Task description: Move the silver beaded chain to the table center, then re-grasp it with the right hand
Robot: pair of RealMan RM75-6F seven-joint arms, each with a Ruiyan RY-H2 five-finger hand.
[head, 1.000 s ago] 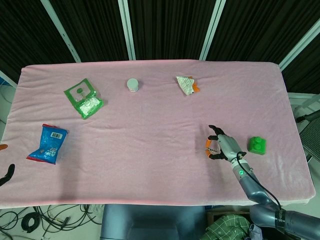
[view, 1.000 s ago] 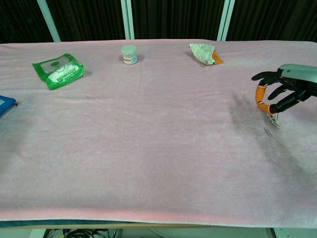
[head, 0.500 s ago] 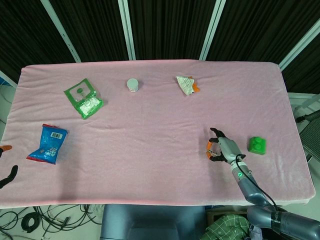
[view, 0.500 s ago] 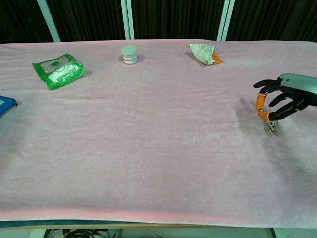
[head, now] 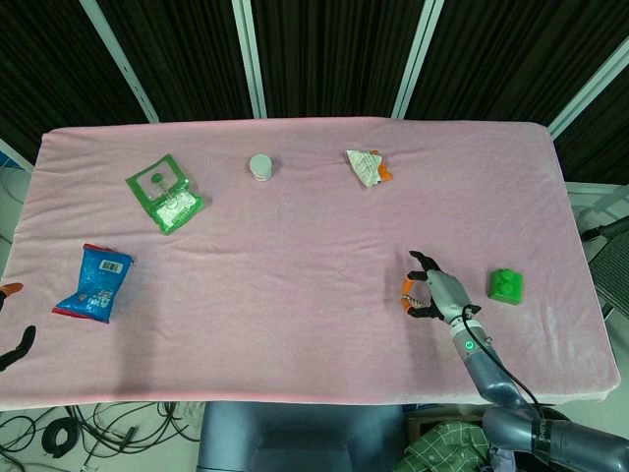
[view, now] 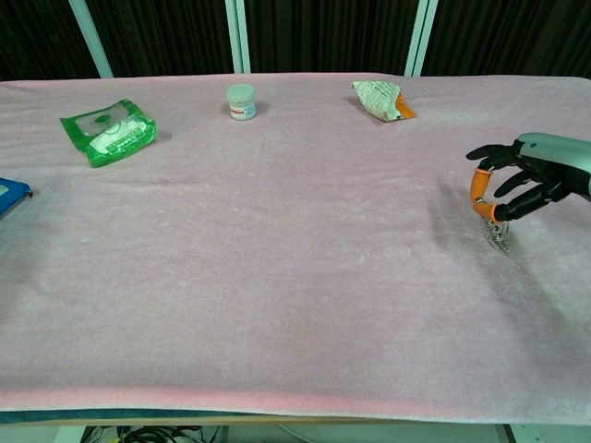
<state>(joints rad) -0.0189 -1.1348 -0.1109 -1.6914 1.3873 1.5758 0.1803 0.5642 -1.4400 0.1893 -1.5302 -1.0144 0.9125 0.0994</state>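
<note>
Item: silver beaded chain (view: 499, 236) | limp, light, slippery | my right robot hand (view: 522, 180) pinches its top, tail dangling | take bunched beads.

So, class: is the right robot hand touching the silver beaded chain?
Touching. In the chest view the right robot hand pinches the silver beaded chain at its fingertips, and the chain dangles below them toward the pink tablecloth.
</note>
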